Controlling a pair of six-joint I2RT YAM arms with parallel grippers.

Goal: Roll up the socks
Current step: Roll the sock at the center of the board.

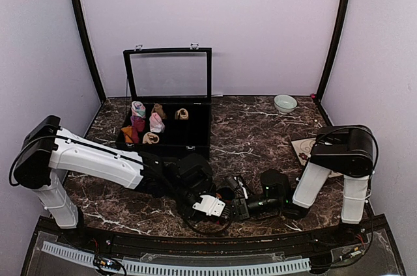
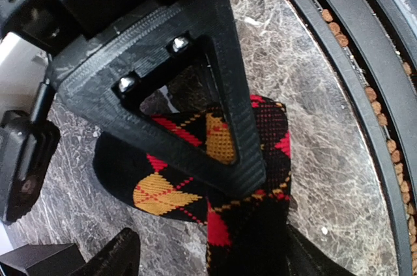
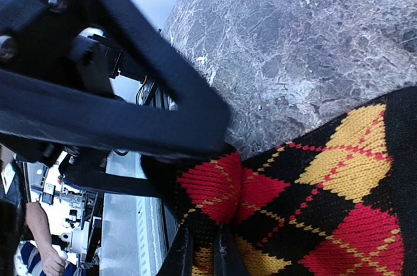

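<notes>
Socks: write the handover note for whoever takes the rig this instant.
Left gripper: open, fingers either side of the argyle sock.
Right gripper: shut on that sock's bunched fabric.
Where: the sock lies on the table, close to its near edge, between the two grippers.
Done: sock pinched; no finished roll shows yet.
Left: roll it up.

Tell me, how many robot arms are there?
2. The left arm stretches in from the left, and the right arm bends in from the right. Both meet at the argyle sock. None seem hidden.
</notes>
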